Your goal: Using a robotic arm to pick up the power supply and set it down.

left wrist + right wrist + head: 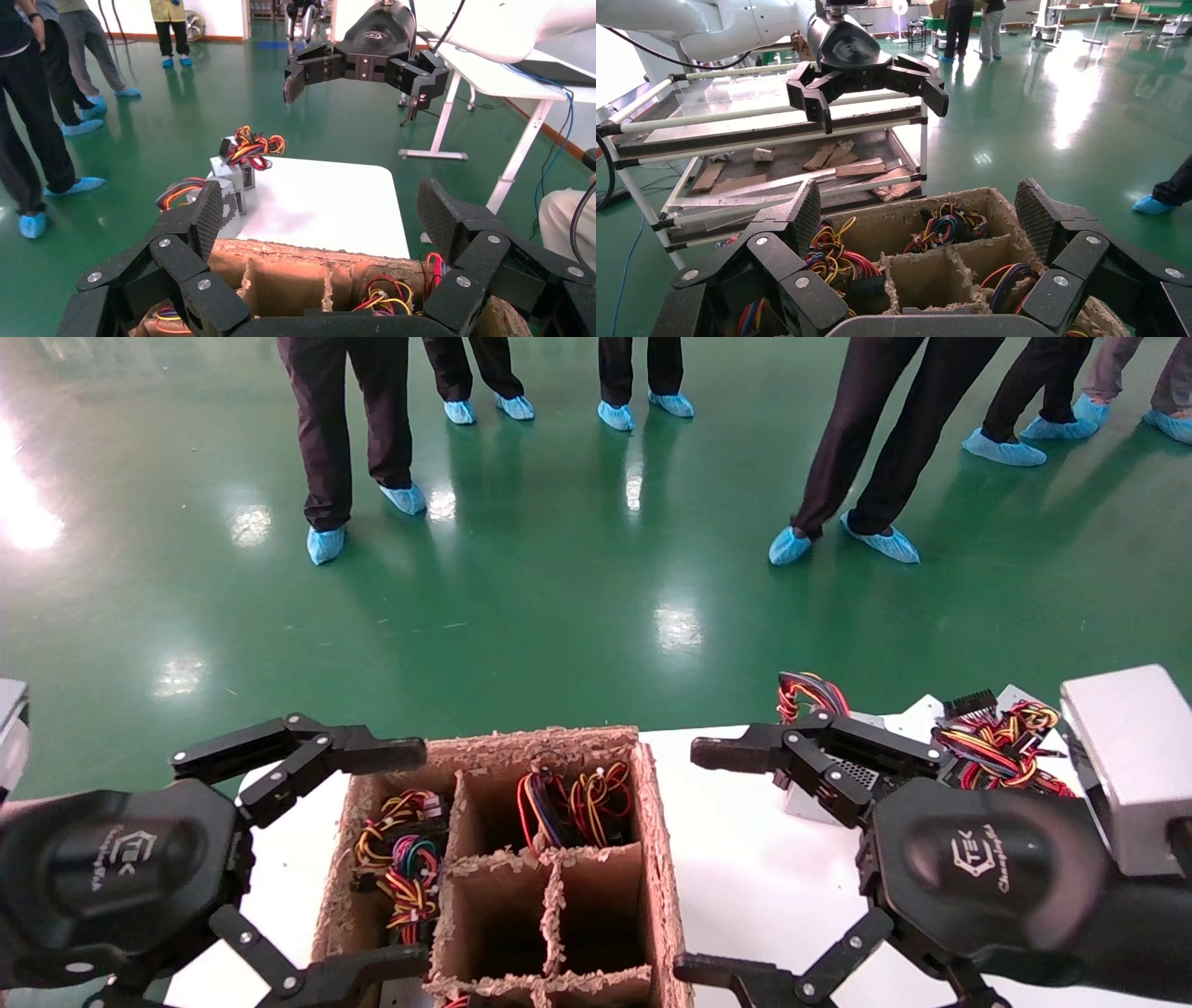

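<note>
A silver power supply [808, 805] with a honeycomb vent and coloured wires lies on the white table [745, 887], just beyond my right gripper's far finger. A second power supply [1001, 745] lies to the right of it under a tangle of red and yellow wires. Both boxes [232, 174] also show in the left wrist view at the table's far corner. My right gripper [687, 861] hovers open over the table beside the carton, holding nothing. My left gripper [424, 851] hangs open and empty over the carton's other side. Each wrist view shows its own gripper [323, 210] [919, 210] wide open.
A brown divided carton [656, 822] stands between the grippers. Wire bundles [577, 803] [405, 859] fill some of its cells; others look empty. Several people in blue shoe covers [880, 542] stand on the green floor beyond. A rack with cardboard scraps [835, 158] stands behind the left arm.
</note>
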Robot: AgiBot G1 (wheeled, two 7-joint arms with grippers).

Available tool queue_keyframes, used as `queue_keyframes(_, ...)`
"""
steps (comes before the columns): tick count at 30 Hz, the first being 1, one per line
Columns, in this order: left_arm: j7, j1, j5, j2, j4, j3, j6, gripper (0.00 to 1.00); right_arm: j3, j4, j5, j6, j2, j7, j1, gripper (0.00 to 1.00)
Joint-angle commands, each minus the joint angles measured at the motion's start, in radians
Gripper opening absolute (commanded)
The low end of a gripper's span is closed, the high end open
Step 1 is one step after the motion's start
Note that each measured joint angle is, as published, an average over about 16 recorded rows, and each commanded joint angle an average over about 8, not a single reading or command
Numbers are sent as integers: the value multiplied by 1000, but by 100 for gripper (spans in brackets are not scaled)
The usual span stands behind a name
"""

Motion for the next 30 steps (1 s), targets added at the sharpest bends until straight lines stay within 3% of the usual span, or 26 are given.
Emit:
queue_keyframes(1,0,0,0,0,0,0,0,100,0,0,0,0,0,0,0,100)
queue_keyframes(20,0,0,0,0,0,0,0,100,0,0,0,0,0,0,0,100)
queue_keyframes(28,0,0,0,0,0,0,0,0,0,0,0,0,0,0,0,100)
queue_keyframes(30,0,0,0,0,0,0,0,0,0,0,-1,-1,1,0,-1,100)
